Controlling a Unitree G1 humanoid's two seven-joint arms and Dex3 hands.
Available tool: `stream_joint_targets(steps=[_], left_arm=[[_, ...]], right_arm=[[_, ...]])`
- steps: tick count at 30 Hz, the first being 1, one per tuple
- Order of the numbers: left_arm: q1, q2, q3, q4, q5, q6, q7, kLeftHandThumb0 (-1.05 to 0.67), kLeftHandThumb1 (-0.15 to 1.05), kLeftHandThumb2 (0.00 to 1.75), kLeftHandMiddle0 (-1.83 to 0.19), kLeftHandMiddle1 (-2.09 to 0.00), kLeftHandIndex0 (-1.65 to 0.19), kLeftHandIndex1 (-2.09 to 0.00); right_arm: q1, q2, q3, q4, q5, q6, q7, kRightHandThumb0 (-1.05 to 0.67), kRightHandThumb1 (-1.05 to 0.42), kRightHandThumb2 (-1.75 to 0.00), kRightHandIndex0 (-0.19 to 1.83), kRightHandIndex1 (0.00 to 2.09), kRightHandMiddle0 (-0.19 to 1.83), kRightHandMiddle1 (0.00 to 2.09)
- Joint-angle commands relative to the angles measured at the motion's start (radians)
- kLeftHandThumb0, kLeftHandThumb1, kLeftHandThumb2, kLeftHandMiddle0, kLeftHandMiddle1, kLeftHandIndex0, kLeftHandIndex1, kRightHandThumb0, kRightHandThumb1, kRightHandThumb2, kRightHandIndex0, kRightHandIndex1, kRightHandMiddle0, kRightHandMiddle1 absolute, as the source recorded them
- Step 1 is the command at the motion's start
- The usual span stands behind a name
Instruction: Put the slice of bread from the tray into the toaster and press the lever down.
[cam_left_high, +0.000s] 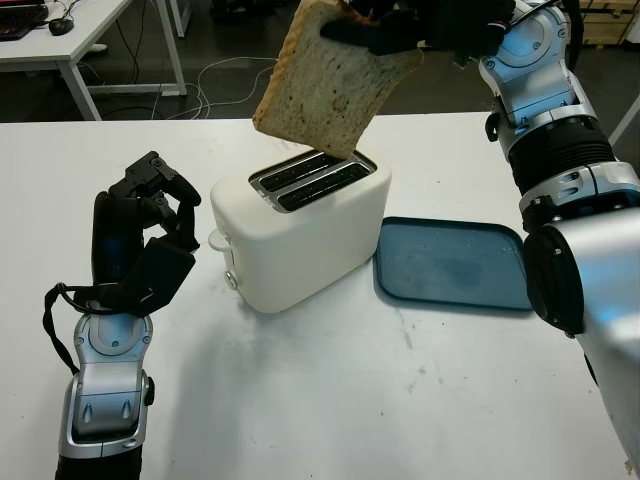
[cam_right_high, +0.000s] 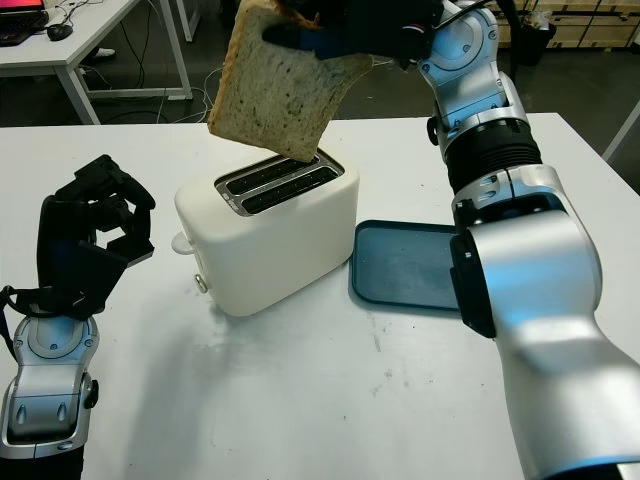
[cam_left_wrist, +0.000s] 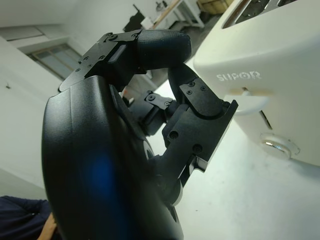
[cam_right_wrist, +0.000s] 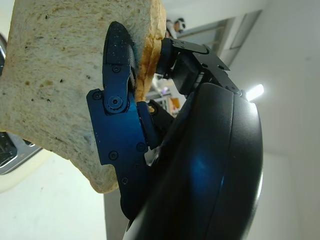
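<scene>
Black right hand (cam_left_high: 400, 35) pinches bread (cam_left_high: 325, 85).

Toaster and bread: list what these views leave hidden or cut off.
- toaster slot depths: dark in the head views.
- slice of bread top corner: cut by the frame edge and covered by the right hand.
- toaster lever: partly behind the left hand in the left wrist view.

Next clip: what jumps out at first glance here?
The slice of bread hangs in the air, pinched at its top edge by the right hand, its lower corner just above the slots of the white toaster at the table's middle. The blue tray lies bare to the toaster's right. The left hand, fingers curled and holding nothing, is raised beside the toaster's lever.
</scene>
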Motion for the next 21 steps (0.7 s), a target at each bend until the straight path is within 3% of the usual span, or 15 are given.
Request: stream_joint_targets(steps=[1,21], left_arm=[[-0.002,0.002,0.003,-0.007,-0.003,0.0,0.002,-0.17,0.57,1.13,-0.95,-1.75,-0.61,-1.75],[0.004,-0.006,-0.008,-0.016,0.011,0.015,0.007,-0.16,0.58,1.12,-0.94,-1.75,-0.61,-1.75]], right_arm=[[0.025,0.003,0.007,-0.006,-0.003,0.006,0.01,-0.49,-0.92,-0.39,1.16,1.75,0.95,1.75],[0.092,0.006,0.064,0.064,-0.025,-0.002,0.066,-0.46,-0.92,-0.39,1.18,1.75,0.97,1.75]])
